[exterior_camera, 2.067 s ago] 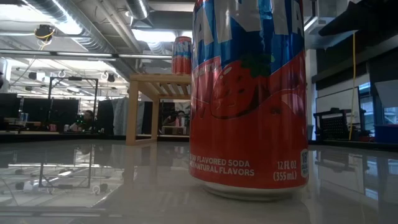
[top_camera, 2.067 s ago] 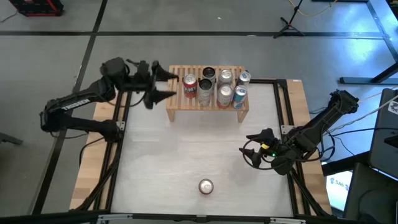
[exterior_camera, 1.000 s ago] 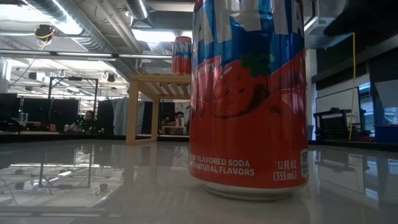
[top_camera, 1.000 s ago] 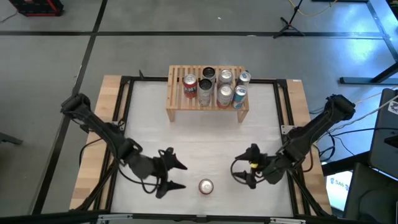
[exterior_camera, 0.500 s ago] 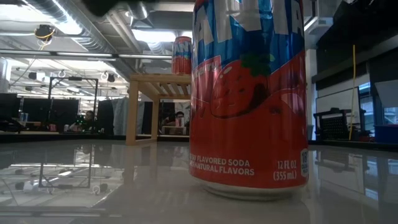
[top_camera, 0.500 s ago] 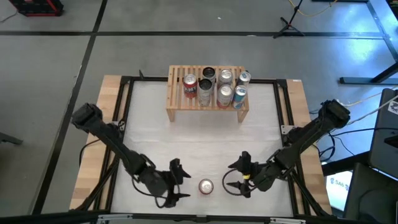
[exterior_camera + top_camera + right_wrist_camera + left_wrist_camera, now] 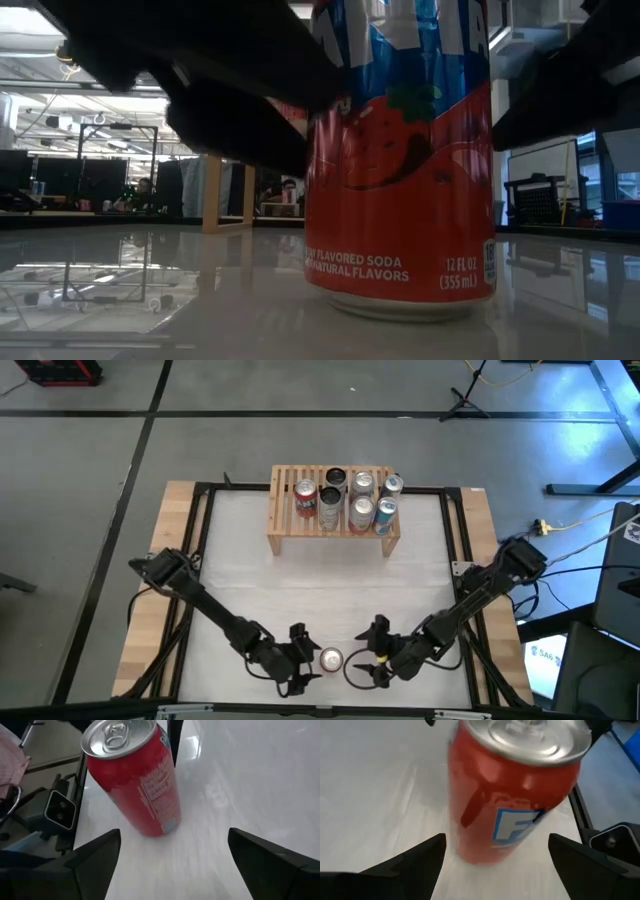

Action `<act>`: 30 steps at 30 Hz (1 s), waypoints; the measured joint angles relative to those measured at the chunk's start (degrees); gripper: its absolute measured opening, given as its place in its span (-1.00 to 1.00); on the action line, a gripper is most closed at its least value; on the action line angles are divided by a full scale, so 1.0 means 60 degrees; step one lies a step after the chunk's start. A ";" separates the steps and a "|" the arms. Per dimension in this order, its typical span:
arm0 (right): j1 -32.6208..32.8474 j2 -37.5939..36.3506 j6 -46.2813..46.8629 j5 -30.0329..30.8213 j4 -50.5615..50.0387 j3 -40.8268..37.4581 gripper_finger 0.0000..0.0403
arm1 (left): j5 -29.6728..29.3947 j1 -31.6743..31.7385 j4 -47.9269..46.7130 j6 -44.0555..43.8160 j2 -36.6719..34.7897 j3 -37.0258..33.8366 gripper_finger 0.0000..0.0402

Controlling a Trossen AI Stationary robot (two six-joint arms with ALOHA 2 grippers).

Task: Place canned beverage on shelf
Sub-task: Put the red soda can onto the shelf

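**Red soda can stands alone at the table's near edge, an open gripper on each side**

The red can [image 7: 331,658] stands upright on the white table [image 7: 300,585] close to the middle of its near edge, well apart from everything else. In the low view its label shows a strawberry and the words "flavored soda"; its silver top has the pull tab flat, so it looks unopened and probably full. If so, it should be fairly heavy for its size, with stiff but thin walls that dent under a hard squeeze, and a smooth painted skin that could slip in hard fingers. The best hold is likely across the middle of the body, jaws on opposite sides, low enough to keep it from tipping yet clear of the table.

The left gripper [image 7: 301,659] sits just beside the can on its left, fingers spread wide and not touching it; in the left wrist view the can lies ahead between the two fingertips. The right gripper [image 7: 369,656] waits near the can's other side, also spread wide and empty, with the can ahead of it in the right wrist view.

The shelf [image 7: 282,525] stands at the table's far edge, near the middle, already carrying seven cans [image 7: 345,497] in two rows, with bare slats at its left end.
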 joint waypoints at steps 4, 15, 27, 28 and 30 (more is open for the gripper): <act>-0.0071 0.0309 -0.0192 0.0368 0.0414 0.0000 0.79 | 0.0384 0.0187 0.0749 0.0548 0.0299 -0.0006 0.72; -0.0568 0.0548 -0.0145 -0.0437 0.0995 0.0004 0.79 | 0.0759 0.0422 0.2211 -0.0016 0.0528 -0.0007 0.72; -0.0856 0.0548 -0.0183 -0.0474 0.1224 0.0004 0.79 | 0.0197 0.0447 0.3047 0.0145 0.0528 -0.0009 0.71; -0.0885 0.0549 -0.0083 -0.0521 0.1215 0.0004 0.79 | 0.0181 0.0450 0.3049 0.0091 0.0528 -0.0007 0.69; -0.0878 0.0551 0.0218 -0.0533 0.1210 0.0004 0.79 | 0.0316 0.0493 0.3045 -0.0060 0.0525 -0.0008 0.62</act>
